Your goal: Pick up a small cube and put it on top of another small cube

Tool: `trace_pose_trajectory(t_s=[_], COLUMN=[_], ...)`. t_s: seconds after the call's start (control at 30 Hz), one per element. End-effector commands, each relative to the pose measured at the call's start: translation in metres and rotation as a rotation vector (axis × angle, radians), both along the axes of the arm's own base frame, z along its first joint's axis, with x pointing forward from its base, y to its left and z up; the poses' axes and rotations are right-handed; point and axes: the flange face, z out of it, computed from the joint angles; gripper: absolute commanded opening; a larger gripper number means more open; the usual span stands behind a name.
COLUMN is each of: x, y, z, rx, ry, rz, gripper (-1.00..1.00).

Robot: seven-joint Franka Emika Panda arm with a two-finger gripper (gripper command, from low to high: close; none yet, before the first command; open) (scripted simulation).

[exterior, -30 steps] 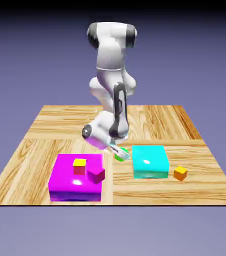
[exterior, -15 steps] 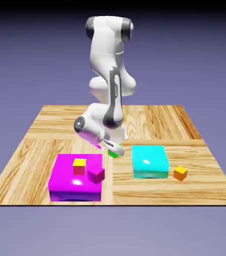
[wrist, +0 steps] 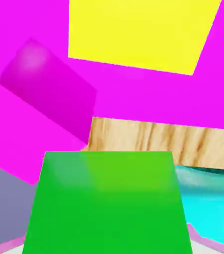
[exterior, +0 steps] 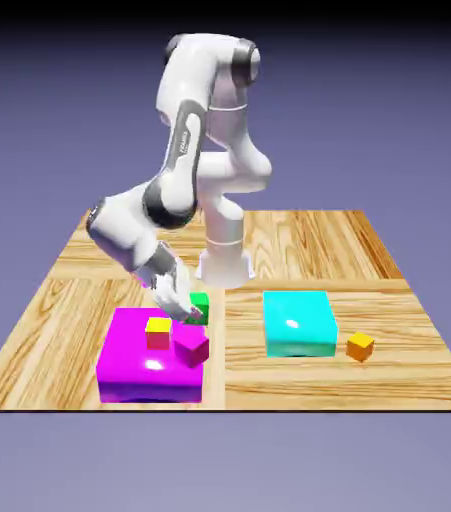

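The pick looks done and the placing remains: the small green cube [exterior: 200, 308] sits in the gripper [exterior: 191, 313], left of the frame's middle in the exterior view, and is on top of no other small cube. It probably hangs clear of the table, though its underside is hard to judge. The jaws are closed on it, at its width; in the hand view it fills the bottom middle, between the fingertips.

Just beyond the held cube, toward the lower left of the exterior view, are the small magenta cube [exterior: 191, 347] and the yellow-topped cube [exterior: 159, 334], over the flat magenta block [exterior: 149, 376]. Which is the target I cannot tell. Farther off, right of centre, lies the cyan block [exterior: 299, 312]; farthest, lower right, the orange cube [exterior: 360, 346]
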Motion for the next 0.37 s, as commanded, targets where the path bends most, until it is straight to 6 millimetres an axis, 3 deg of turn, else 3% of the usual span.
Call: trace_pose_trajectory(t_s=[0.0, 0.1, 0.2, 0.23, 0.27, 0.33], x=[0.005, 0.002, 0.012, 0.012, 0.012, 0.007], y=[-0.008, -0.018, 0.016, 0.016, 0.016, -0.007], z=[0.009, 0.01, -0.045, -0.045, -0.045, -0.007], rx=[0.017, 0.05, 0.05, 0.05, 0.05, 0.052], ry=[0.006, 0.025, 0.025, 0.025, 0.025, 0.023], rz=[-0.064, -0.16, -0.16, -0.16, -0.16, -0.159], gripper=[-1.0, -1.0, -1.0, 1.0, 1.0, 1.0])
